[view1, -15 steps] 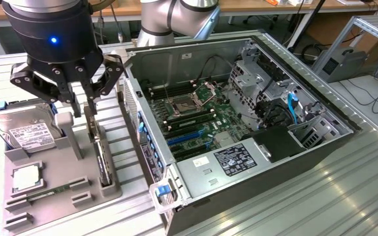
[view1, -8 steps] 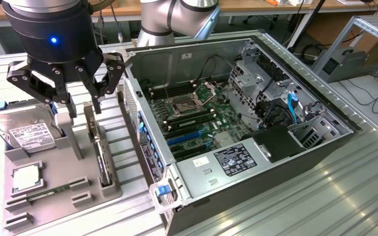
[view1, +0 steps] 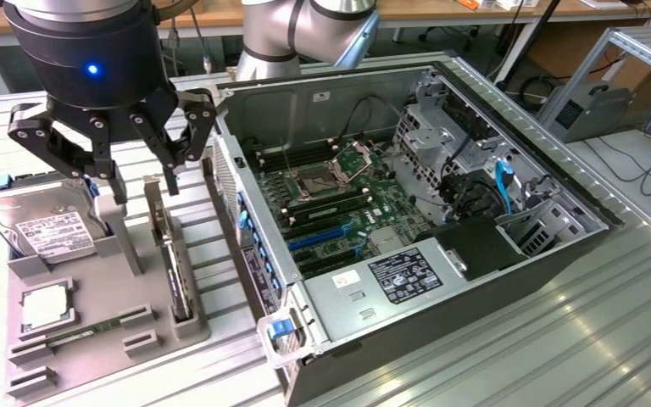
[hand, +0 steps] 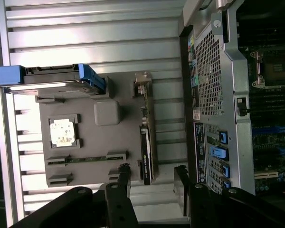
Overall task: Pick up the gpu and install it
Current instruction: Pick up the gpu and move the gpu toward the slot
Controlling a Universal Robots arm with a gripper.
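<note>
The jaws stand wide apart with nothing between them. The gpu stands on its edge in a slot of the grey holder, just below the jaws, with one end in line with the gap between them. Whether a fingertip touches its top edge I cannot tell. To one side of the jaws lies the open computer case. To the other, a hard drive sits in the same holder on the ribbed metal surface.

Silver-grey tubular arm with rounded joints; black cylindrical wrist housing bearing one small blue light; black metal linkage gripper with bolted pivots.
</note>
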